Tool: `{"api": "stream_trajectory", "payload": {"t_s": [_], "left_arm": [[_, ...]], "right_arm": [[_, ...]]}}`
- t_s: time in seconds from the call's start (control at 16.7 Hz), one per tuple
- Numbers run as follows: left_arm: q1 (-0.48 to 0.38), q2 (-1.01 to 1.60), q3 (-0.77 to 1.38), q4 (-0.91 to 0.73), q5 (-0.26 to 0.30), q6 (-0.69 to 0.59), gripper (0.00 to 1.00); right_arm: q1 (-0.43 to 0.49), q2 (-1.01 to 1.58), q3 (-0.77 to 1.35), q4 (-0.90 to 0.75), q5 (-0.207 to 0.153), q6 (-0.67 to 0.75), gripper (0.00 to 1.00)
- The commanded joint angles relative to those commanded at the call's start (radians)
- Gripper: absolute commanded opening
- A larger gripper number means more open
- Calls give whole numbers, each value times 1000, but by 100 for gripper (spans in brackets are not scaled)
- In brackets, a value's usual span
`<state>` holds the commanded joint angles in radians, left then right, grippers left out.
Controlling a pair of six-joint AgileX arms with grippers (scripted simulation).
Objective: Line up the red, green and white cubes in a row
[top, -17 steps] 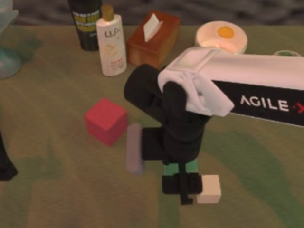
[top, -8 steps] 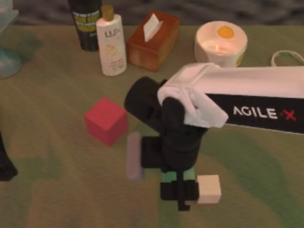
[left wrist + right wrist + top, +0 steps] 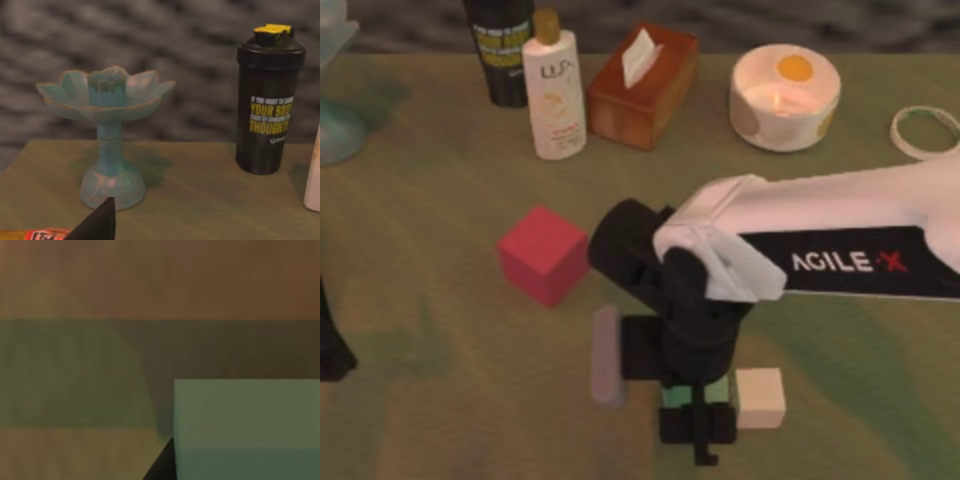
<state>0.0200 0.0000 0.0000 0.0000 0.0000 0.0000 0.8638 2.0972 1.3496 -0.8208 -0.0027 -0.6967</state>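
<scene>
Fingers of my right arm point(image 3: 698, 432) hug the green cube point(image 3: 692, 393) beside the white cube point(image 3: 760, 397) to start the row; I cannot tell their grip.

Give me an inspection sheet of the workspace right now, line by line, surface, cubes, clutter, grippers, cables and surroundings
Surface: mottled olive-green tabletop.
Job's things: large crimson red cube apart at left; pale mint green cube, mostly hidden under the right arm, beside small off-white cube; contact unclear.
Clutter: brown tissue box, white lotion bottle, black shaker bottle, lit white candle, teal lotus stand, pale ring.
Grippers: right gripper low at the green cube; left arm parked at left edge.
Cables: nothing seen.
Surroundings: blurred grey backdrop.
</scene>
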Motion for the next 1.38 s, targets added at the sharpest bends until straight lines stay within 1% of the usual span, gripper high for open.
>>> {"api": "stream_trajectory", "payload": {"t_s": [0.78,0.84,1.38], "left_arm": [[0,0,0,0,0,0,100],[0,0,0,0,0,0,100],[0,0,0,0,0,0,100]], "right_arm": [[0,0,0,0,0,0,98],[0,0,0,0,0,0,100],[-1,-2,3,-4,0,0,100]]}}
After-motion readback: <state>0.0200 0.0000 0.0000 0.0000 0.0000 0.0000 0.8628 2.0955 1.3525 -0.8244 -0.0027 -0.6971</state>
